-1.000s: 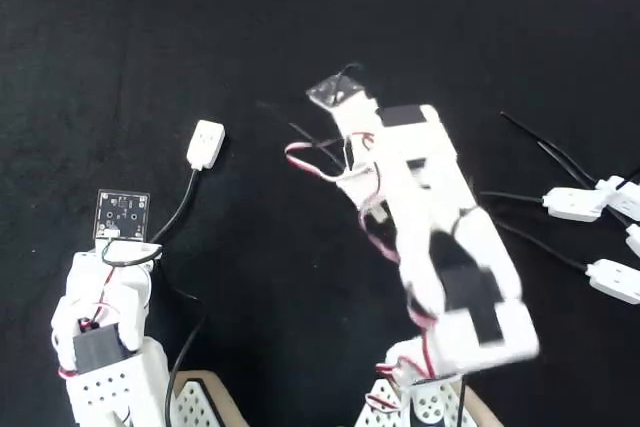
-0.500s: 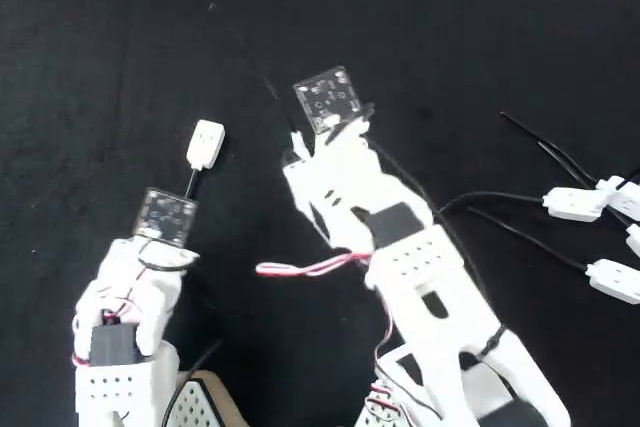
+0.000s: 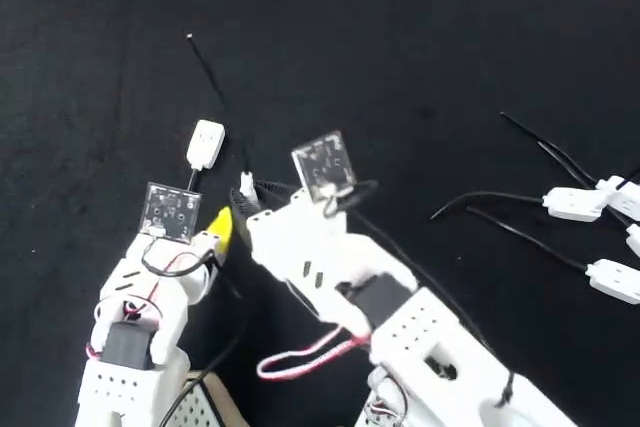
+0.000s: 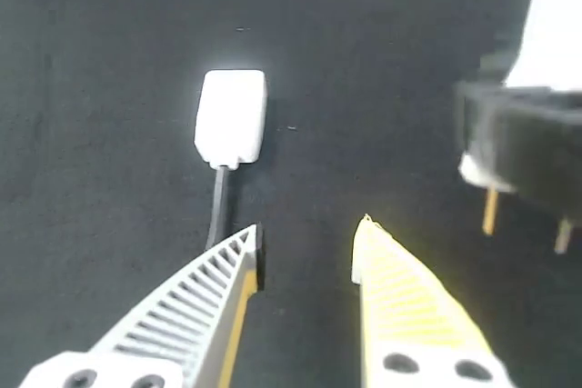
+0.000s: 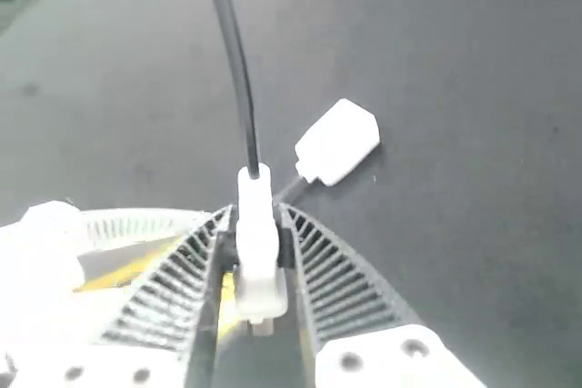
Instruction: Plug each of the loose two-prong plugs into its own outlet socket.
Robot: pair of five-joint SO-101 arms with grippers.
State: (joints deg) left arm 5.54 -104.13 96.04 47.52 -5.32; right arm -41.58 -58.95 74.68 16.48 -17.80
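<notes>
A white outlet socket lies flat on the black table, its black cord running toward the near edge. It also shows ahead of my left gripper as the socket. My left gripper is open and holds nothing, just short of the socket's cord end. Close beside it on the right, my right gripper is shut on a white two-prong plug. The plug's black cable trails off to the far left. Its prongs point down, above the cloth.
Several more white plugs and sockets with black cords lie at the right edge of the table, one of them a socket nearer the front. The black cloth covers the whole table.
My right arm has swung left and up with the plug, dragging its cable along. My left arm has moved forward and right, toward the socket.
</notes>
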